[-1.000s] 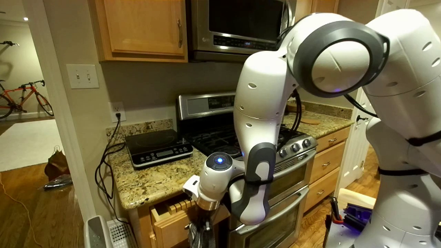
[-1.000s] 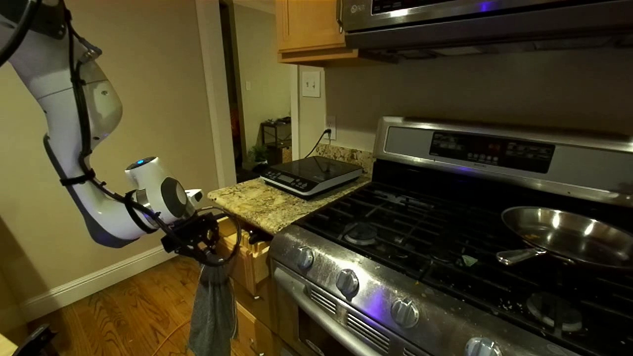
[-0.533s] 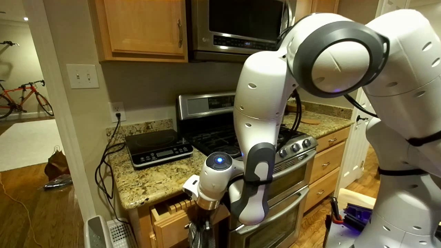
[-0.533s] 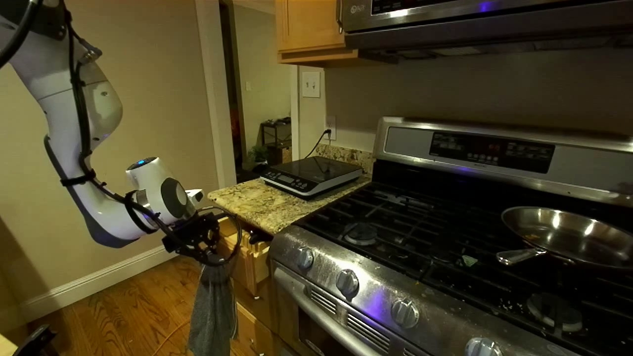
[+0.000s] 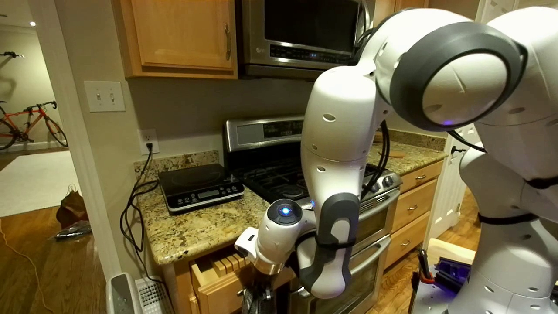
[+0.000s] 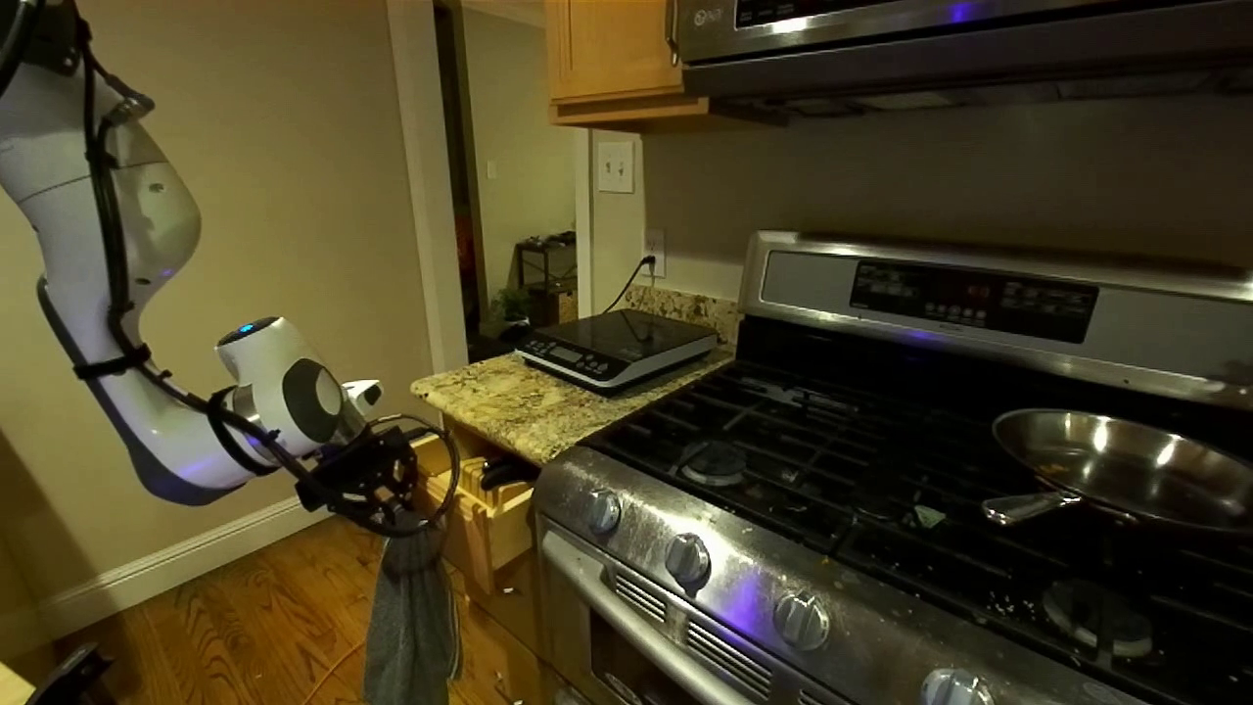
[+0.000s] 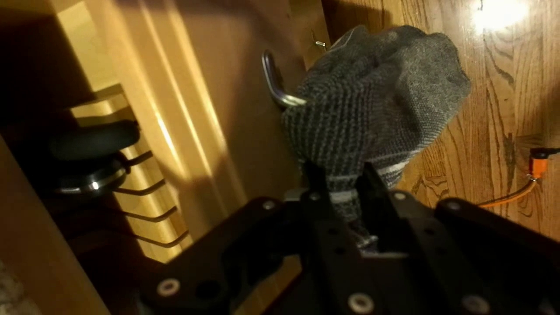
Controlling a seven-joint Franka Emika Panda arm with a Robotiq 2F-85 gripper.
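Wrist view | left: dark rounded item (image 7: 98, 140) beside slotted wooden insert (image 7: 146, 199) in open drawer (image 7: 175, 105) | left of centre: metal pull (image 7: 272, 83) on its front | centre: gripper (image 7: 343, 179) pinching gray towel (image 7: 372, 105), which hangs before that front, overlapping the pull's end, contact unclear | right: orange cord (image 7: 508, 200) on wood floor (image 7: 503, 118)

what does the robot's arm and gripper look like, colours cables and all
The arm is glossy white and rounded, with dark grey panels, black straps and a blue light. Black cables run along it. The gripper is black and angular, with slim jaws and silvery bolts.
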